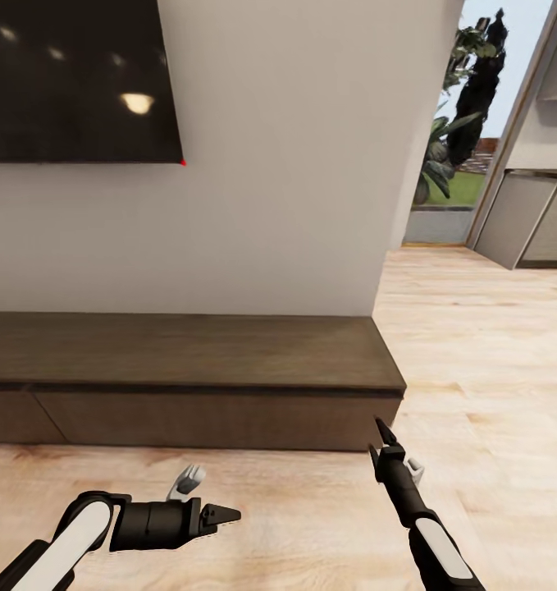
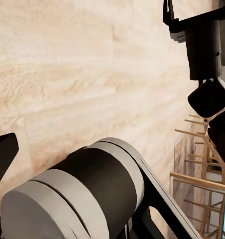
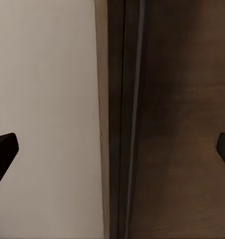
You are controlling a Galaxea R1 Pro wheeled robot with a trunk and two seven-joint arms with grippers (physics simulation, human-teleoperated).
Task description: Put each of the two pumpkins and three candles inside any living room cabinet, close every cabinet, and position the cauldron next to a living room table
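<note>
We stood facing the cabinet [image 1: 188, 365], which ran from nine o'clock to about four o'clock of the head view with every front we could see shut and its top bare, and with no pumpkin, candle or cauldron before us we judged the gathering still left to do. Our left gripper [image 1: 216, 517] lay low over the floor [image 1: 311, 525] at seven o'clock, pointing sideways toward the right, fingers spread apart. Our right gripper [image 1: 381, 439] reached up at five o'clock toward the cabinet's right end, its fingertips [image 3: 4, 149] spread wide and holding nothing.

Closed cabinet [image 1: 188, 373] blocking across mid-frame, bare top, wall [image 1: 270, 205] behind, open wooden floor [image 1: 483, 345] at right and below
</note>
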